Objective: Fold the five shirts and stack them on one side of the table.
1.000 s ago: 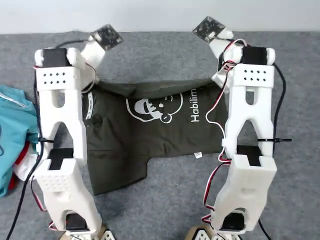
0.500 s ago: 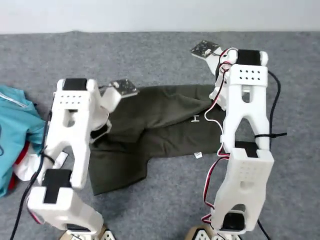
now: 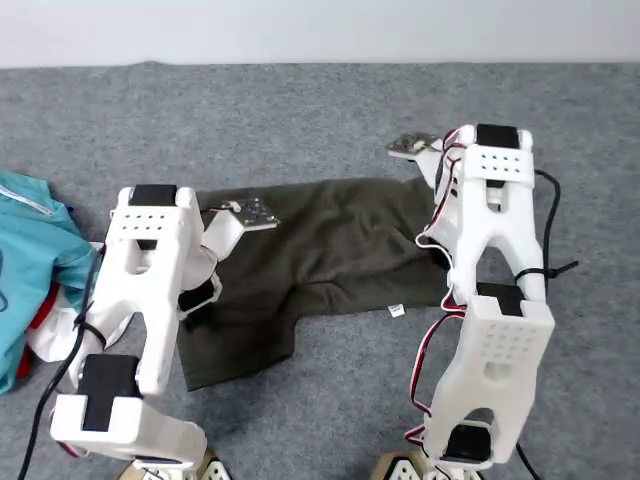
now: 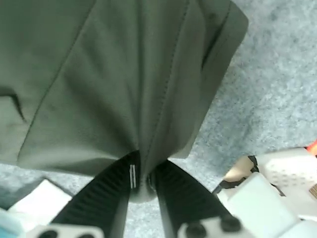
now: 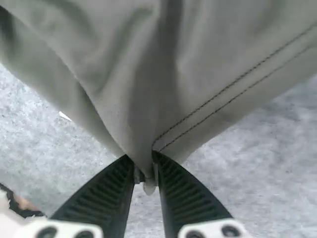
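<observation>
The left pincer [image 4: 142, 174] and right pincer [image 5: 144, 171] each clamp an edge of the dark olive cotton shirt [image 3: 330, 240], likely so the fold toward 6 o'clock lands square.

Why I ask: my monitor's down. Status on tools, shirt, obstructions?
Left tool shut on dark green shirt. Right tool shut on it too. Shirt doubled over on table. Teal clothing heaped at table edge, apart.

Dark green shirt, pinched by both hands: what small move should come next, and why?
The left hand and right hand each clamp a fold of the shirt, which lies partly doubled over. So probably carry the pinched edge down toward the near hem and lay it flat.
</observation>
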Robot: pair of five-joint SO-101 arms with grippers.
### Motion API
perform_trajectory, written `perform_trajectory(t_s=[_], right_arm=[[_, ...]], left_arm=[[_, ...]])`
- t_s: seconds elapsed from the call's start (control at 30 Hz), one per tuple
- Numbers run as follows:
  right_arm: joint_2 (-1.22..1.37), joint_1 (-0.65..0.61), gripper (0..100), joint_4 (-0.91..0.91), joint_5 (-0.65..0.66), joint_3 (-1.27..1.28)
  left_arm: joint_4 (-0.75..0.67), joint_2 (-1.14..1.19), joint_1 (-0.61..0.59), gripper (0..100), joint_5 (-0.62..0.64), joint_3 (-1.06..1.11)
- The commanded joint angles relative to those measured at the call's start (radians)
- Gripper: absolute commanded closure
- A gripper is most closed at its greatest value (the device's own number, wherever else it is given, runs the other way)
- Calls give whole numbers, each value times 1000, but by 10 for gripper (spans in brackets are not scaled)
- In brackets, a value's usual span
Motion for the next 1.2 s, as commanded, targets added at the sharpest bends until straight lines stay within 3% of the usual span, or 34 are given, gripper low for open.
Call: perform_trajectory(t_s=[0.0, 0.67, 0.83, 0.93, 1.07, 1.17], right_arm=[[-114, 18, 988, 39, 12, -3], [-133, 67, 983, 41, 69, 52], [-134, 73, 979, 42, 71, 52], [-134, 74, 905, 44, 71, 52], [-174, 74, 722, 44, 69, 55], [-209, 73, 680, 44, 69, 55]], left_arm=[[31, -55, 3, 995, -11, 18], [31, -55, 5, 994, -38, 154], [31, -55, 69, 918, -35, 251], [29, -57, 112, 923, -25, 275], [29, -57, 110, 924, 15, 242], [29, -57, 110, 924, 35, 220]])
